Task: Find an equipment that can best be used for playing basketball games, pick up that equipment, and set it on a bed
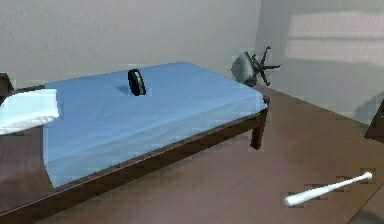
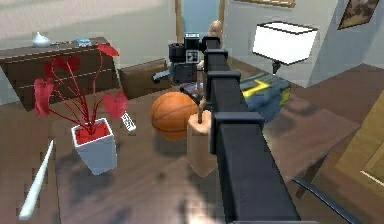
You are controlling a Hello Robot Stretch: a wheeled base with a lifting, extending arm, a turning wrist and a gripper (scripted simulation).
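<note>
One arm [image 2: 238, 150] extends far out, basketball [image 2: 172, 116] alongside.

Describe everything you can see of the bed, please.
The bed is wide and low, with a smooth light blue cover that looks like cloth and lies flat. Its frame looks like dark brown wood; one short leg shows at the forward view's right. A white pillow lies at the end on the view's left, and a small dark object stands on the cover near the middle. The bed stands on a brown floor, near the pale back wall.
</note>
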